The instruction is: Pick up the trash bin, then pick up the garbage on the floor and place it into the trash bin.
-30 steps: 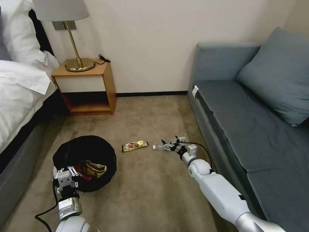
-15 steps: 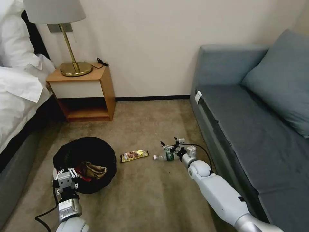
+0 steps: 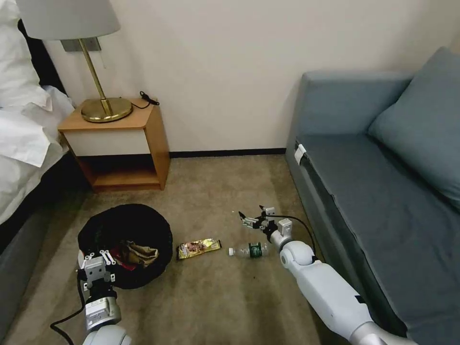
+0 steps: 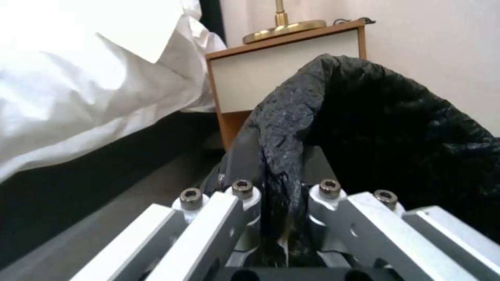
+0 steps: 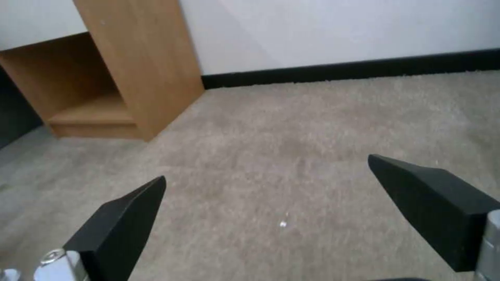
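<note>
The trash bin point(image 3: 125, 225), round and lined with a crinkly black bag, sits low at the left in the head view. My left gripper point(image 3: 98, 255) is shut on its near rim; the left wrist view shows the bag's rim point(image 4: 284, 128) pinched in my left gripper point(image 4: 284, 188). A crumpled brown paper bag point(image 3: 142, 251) and a red packet point(image 3: 125, 261) lie inside. On the carpet lie a gold-brown wrapper point(image 3: 198, 247) and a clear bottle with a green label point(image 3: 249, 250). My right gripper point(image 3: 250, 215) is open just beyond the bottle, with only carpet between the black fingers point(image 5: 122, 218).
A wooden nightstand point(image 3: 120, 143) with a brass lamp point(image 3: 103, 108) stands against the back wall. A bed with white linen point(image 3: 21, 143) runs along the left. A grey-blue sofa point(image 3: 373, 191) lines the right, close beside my right arm. Bare carpet point(image 3: 215, 191) lies between.
The whole head view has shifted, so the camera moved. The bottle and wrapper now lie nearer me. My open right gripper, earlier at the bottle, is now past it. The bin stays held.
</note>
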Motion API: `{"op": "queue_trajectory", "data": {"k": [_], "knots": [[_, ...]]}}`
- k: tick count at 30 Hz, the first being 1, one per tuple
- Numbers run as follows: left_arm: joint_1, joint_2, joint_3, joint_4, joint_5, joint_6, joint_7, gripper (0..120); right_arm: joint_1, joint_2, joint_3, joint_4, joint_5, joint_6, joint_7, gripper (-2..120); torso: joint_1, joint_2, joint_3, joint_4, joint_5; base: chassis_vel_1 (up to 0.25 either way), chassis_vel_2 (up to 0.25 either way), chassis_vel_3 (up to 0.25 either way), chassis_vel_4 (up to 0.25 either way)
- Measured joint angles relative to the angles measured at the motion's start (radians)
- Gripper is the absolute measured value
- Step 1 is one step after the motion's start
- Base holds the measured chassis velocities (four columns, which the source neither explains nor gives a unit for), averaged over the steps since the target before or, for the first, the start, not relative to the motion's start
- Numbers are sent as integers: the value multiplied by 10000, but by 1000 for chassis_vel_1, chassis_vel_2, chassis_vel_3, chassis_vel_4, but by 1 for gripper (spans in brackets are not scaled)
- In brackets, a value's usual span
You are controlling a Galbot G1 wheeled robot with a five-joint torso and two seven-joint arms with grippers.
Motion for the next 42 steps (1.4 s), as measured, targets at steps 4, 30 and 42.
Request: {"op": "queue_trajectory", "data": {"k": [4, 30, 42], "knots": [[-13, -3, 7, 0, 4, 0, 1, 0, -40, -7, -19, 0, -126, 79, -69, 100, 0, 0, 0, -3, 1, -134, 126, 132, -139], [-141, 35, -79, -135, -42, 62, 15, 0, 2388, -416, -3389, -848, -1551, -583, -2975, 100, 0, 0, 0, 0, 0, -35, 34, 36, -31], [-430, -24, -110, -148, -431, 408, -90, 0, 4234, 1062, -5490, -3458, -2155, -562, -4374, 100, 0, 0, 1, -1, 0, 0, 0, 0, 0]]}}
